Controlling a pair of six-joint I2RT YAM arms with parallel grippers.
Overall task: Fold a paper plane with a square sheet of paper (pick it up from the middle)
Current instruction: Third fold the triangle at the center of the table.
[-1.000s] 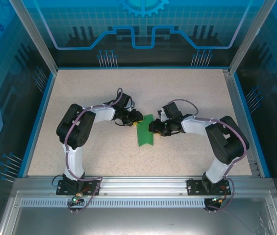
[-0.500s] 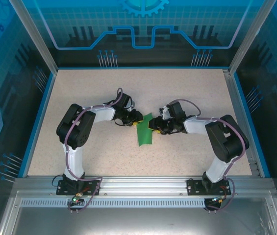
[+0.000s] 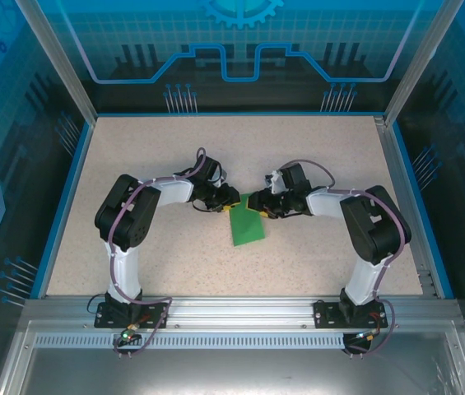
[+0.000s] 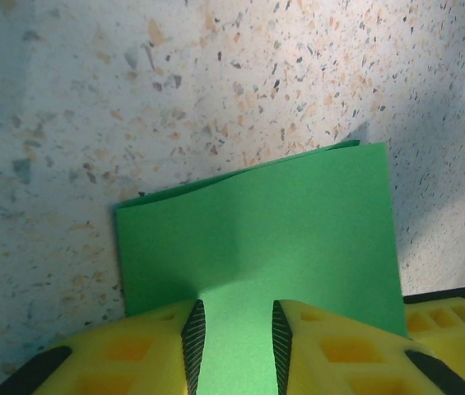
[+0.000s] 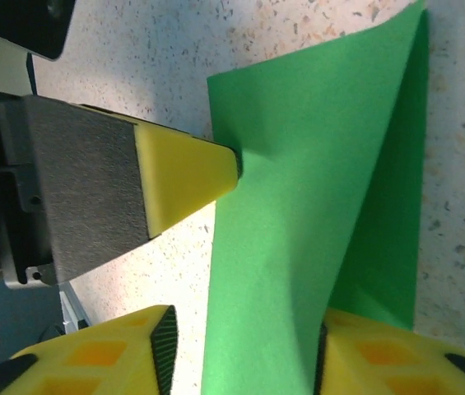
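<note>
The square sheet of paper (image 3: 247, 225) is bright green and lies folded on the speckled table between the two arms. My left gripper (image 3: 230, 201) sits low at the sheet's far left corner. In the left wrist view its jaws (image 4: 234, 346) stand apart, with the flat sheet (image 4: 257, 222) lying under the gap. My right gripper (image 3: 258, 206) is at the sheet's far right edge. In the right wrist view a raised flap of the sheet (image 5: 298, 206) runs up between its open jaws (image 5: 244, 362), close to the right one. The left gripper's yellow fingertip (image 5: 184, 169) touches the sheet's edge.
The speckled table (image 3: 174, 140) is ringed by a blue rim and clear panel walls. Both arm bases are bolted to the metal rail (image 3: 240, 311) at the near edge. Bare table lies behind and in front of the sheet.
My right gripper has drawn back toward the far side. The green sheet has spread wider, with its near end swinging right. The left gripper has stayed put.
</note>
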